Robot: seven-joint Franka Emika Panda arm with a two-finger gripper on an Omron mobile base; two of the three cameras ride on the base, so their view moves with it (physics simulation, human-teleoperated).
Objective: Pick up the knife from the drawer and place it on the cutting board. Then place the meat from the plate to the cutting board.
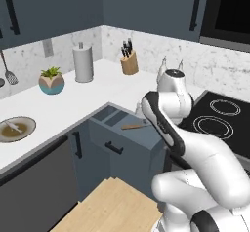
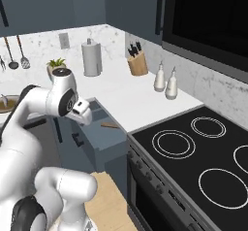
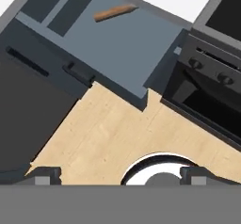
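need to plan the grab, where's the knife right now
The knife lies in the open drawer, near its back edge under the counter lip. In the hand view it sits near the top, its tan handle away from the stove side.

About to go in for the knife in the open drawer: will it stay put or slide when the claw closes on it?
The knife looks stiff and slim, probably light. It lies flat on the smooth floor of the drawer, so it may skid or spin if nudged off-centre. Its rounded wooden handle could roll slightly; the blade is too hard to make out to judge. The claw is well short of it.
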